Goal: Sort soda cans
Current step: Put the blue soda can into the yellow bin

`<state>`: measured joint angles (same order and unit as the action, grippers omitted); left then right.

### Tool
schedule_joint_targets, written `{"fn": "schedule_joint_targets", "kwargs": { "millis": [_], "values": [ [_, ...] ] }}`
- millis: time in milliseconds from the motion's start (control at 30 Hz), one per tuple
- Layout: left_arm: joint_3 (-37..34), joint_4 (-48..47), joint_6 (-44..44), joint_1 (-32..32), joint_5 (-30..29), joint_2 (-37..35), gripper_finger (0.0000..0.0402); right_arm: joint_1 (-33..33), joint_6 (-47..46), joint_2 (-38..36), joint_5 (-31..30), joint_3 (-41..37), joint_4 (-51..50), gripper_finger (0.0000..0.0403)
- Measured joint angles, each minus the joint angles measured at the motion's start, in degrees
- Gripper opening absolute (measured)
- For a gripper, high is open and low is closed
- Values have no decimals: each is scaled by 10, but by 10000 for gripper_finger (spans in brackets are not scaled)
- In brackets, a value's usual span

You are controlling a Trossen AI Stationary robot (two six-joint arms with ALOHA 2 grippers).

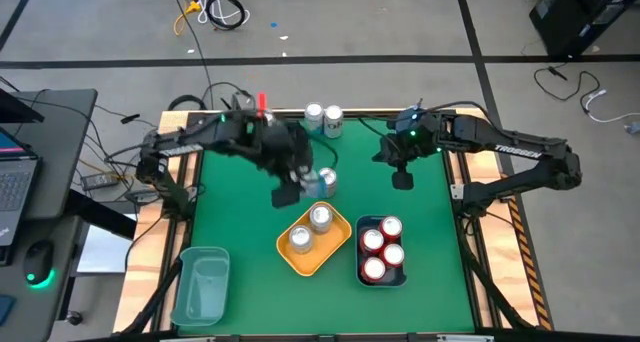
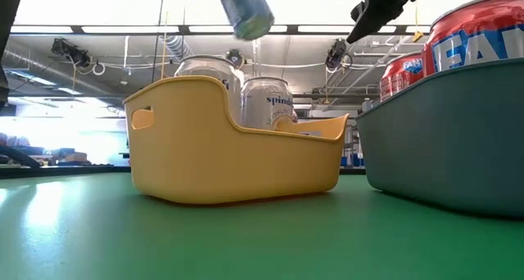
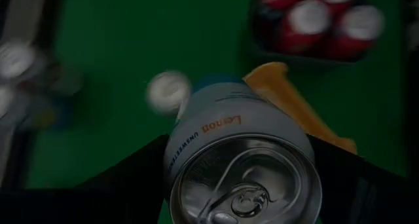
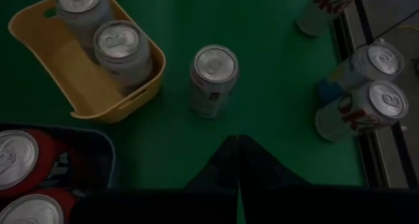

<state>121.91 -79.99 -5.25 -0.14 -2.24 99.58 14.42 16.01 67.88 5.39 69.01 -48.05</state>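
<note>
My left gripper (image 1: 300,182) hangs over the table's middle, shut on a silver can (image 3: 242,158). That can shows lifted and tilted above the yellow bin in the low view (image 2: 245,10). Another silver can (image 4: 213,80) stands on the green mat just beyond the yellow bin (image 1: 313,240), which holds two silver cans (image 4: 118,50). Several red cans (image 1: 381,250) fill the dark bin beside it. Two more silver cans (image 1: 323,119) stand at the far edge. My right gripper (image 1: 402,174) waits shut above the mat, right of centre. My left gripper pinches the silver can's body (image 3: 196,129) between its two fingers, one on each side. The fingers (image 3: 131,171) come from above and run along the can, whose silver top (image 3: 245,185) faces the wrist camera. The can is lifted clear and tilted.
A pale teal bin (image 1: 200,287) sits at the near left corner with nothing showing in it. Open green mat lies left of the yellow bin and at the far right. Cables and a laptop desk lie beyond the table's left edge.
</note>
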Motion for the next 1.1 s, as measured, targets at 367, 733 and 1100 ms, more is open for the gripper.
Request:
{"fn": "schedule_joint_targets", "kwargs": {
  "millis": [367,733,1100],
  "values": [
    [-2,33,21,-84,61,83,295,10,-16,0,0,0,-14,0],
    [-2,36,55,-93,125,164,295,10,-22,0,1,0,-21,0],
    [-3,24,51,-105,108,191,295,9,-23,0,2,0,-31,0]
  ]
}}
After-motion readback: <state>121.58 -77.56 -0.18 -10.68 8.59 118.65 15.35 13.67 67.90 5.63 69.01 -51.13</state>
